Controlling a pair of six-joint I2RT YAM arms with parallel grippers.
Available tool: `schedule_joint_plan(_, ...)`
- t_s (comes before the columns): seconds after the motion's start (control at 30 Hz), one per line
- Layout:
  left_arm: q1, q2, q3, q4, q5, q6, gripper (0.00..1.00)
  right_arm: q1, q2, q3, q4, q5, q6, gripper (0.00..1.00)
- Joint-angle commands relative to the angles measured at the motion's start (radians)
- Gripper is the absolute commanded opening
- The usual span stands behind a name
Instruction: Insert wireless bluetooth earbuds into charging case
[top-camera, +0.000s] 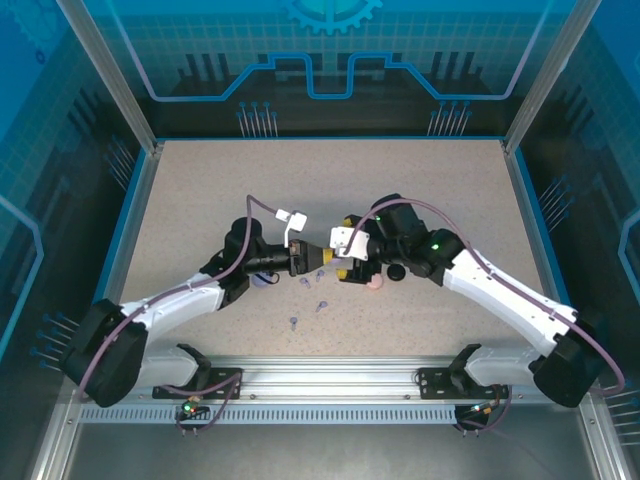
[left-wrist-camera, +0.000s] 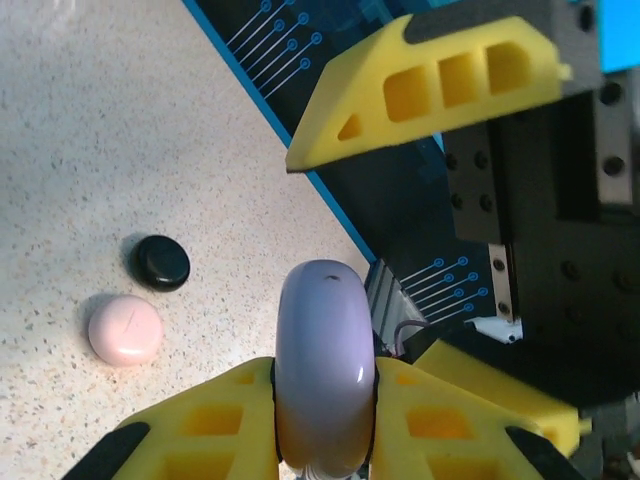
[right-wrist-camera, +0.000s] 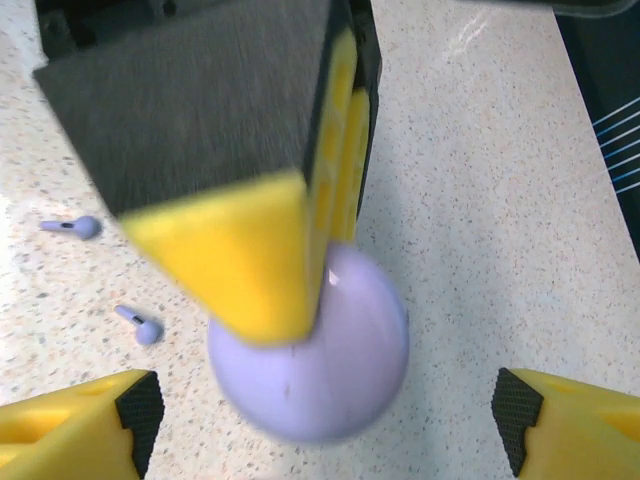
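Charging case (left-wrist-camera: 325, 310), the lavender round one, is clamped edge-on in the left end effector (left-wrist-camera: 325, 385). The yellow fingers (left-wrist-camera: 215, 420) are shut against its two flat faces, so the rounded rim points forward, away from the wrist. It is lifted clear of the tabletop (top-camera: 200, 200). This grip looks chosen to present the case to the other arm, leaving the free rim within reach.

The right end effector (right-wrist-camera: 320, 420) faces it from the opposite side with its jaws spread wide and nothing between them. In the right wrist view its own fingertips (right-wrist-camera: 100, 420) sit far apart at the lower corners, with the case hanging between and beyond them. I judge that the right arm is placed either to pry the lid or to take over the case. No seam or hinge is clear in these views, and the case appears closed.

Below the two tools, lavender earbuds (right-wrist-camera: 140, 328) lie loose on the tabletop, apart from each other and from the case. None is inside it yet. Further out, a pink case (left-wrist-camera: 125, 329) and a black case (left-wrist-camera: 163, 262) rest flat just beside one another, to the side of the right arm in the top view.

Since the buds are loose and the case is not visibly open, the task seems to be at an early stage. Opening the case is the likely step in hand.
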Motion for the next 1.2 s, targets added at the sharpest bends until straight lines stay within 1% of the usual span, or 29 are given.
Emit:
schedule_joint_plan(0.0, -0.007, -0.077, 0.03, -0.065, -0.018, 0.233, 0.14, -0.05, -0.067, 0.027, -0.108, -0.183, 0.027, 0.89)
schedule_joint_plan(0.13, -0.032, -0.156, 0.017, -0.116, -0.052, 0.461, 0.1, -0.086, -0.099, 0.053, -0.187, -0.302, 0.027, 0.88)
schedule_joint_plan(0.23, -0.06, -0.203, 0.0, -0.128, -0.07, 0.607, 0.08, -0.092, -0.103, 0.077, -0.22, -0.361, 0.03, 0.87)
schedule_joint_plan(0.4, -0.089, -0.25, -0.015, -0.132, -0.076, 0.745, 0.06, -0.092, -0.07, 0.135, -0.274, -0.398, 0.03, 0.84)
schedule_joint_plan(0.47, -0.099, -0.26, -0.019, -0.132, -0.08, 0.776, 0.06, -0.089, -0.047, 0.159, -0.295, -0.407, 0.031, 0.77)
schedule_joint_plan(0.53, -0.107, -0.262, -0.018, -0.135, -0.083, 0.797, 0.06, -0.082, -0.027, 0.175, -0.301, -0.419, 0.036, 0.73)
schedule_joint_plan(0.63, -0.115, -0.259, -0.013, -0.14, -0.088, 0.813, 0.05, -0.068, -0.004, 0.19, -0.299, -0.432, 0.04, 0.66)
schedule_joint_plan(0.77, -0.122, -0.257, -0.008, -0.143, -0.102, 0.823, 0.04, -0.061, 0.015, 0.198, -0.299, -0.433, 0.039, 0.55)
schedule_joint_plan(1.07, -0.132, -0.246, -0.005, -0.135, -0.119, 0.823, 0.03, -0.057, 0.025, 0.174, -0.252, -0.45, 0.064, 0.46)
schedule_joint_plan(1.17, -0.134, -0.241, -0.003, -0.134, -0.119, 0.821, 0.03, -0.055, 0.036, 0.175, -0.241, -0.45, 0.073, 0.44)
